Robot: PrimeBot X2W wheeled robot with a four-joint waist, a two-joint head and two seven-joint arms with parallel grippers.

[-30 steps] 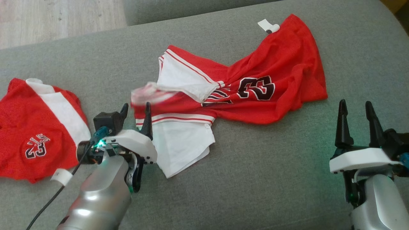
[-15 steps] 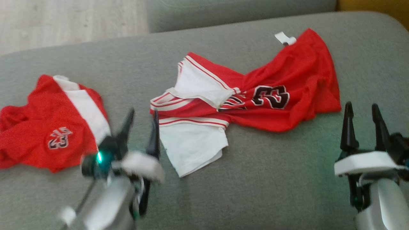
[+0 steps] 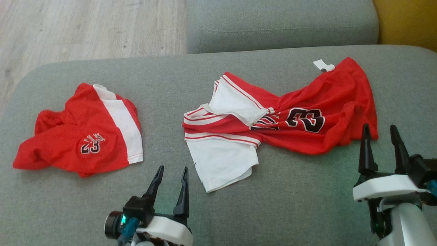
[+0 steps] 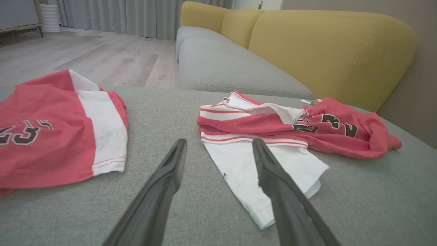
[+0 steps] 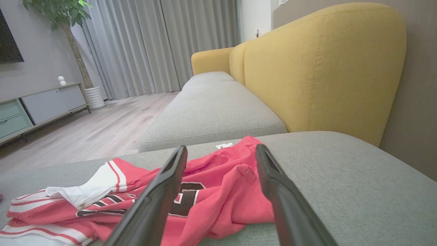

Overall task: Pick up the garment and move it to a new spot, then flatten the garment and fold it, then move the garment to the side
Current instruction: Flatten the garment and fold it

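The garment, a red and white jersey (image 3: 341, 95) with a black 23, lies crumpled across the middle and right of the grey cushion, its white part nearest me. My left gripper (image 3: 172, 169) stands open just in front of the jersey's white corner, touching nothing. The left wrist view has its fingers (image 4: 218, 140) spread, with the jersey (image 4: 259, 123) ahead and to the right. Open and empty, my right gripper (image 3: 379, 127) sits by the jersey's near right edge. In the right wrist view the gripper (image 5: 221, 147) points at the red cloth (image 5: 218, 177).
Red shorts (image 3: 68, 147) with a white stripe and a small 23 lie at the cushion's left, also seen as shorts (image 4: 51, 147) in the left wrist view. Beyond the cushion's far edge (image 3: 136, 61) is wood floor (image 3: 85, 27). Another grey seat (image 3: 280, 24) and a yellow backrest (image 5: 324, 68) stand behind.
The camera has tilted, so the scene shifted right, its far part also down. My left gripper has pulled back from the jersey's left edge, and the flap that was blurred there has settled. The right gripper has moved a little.
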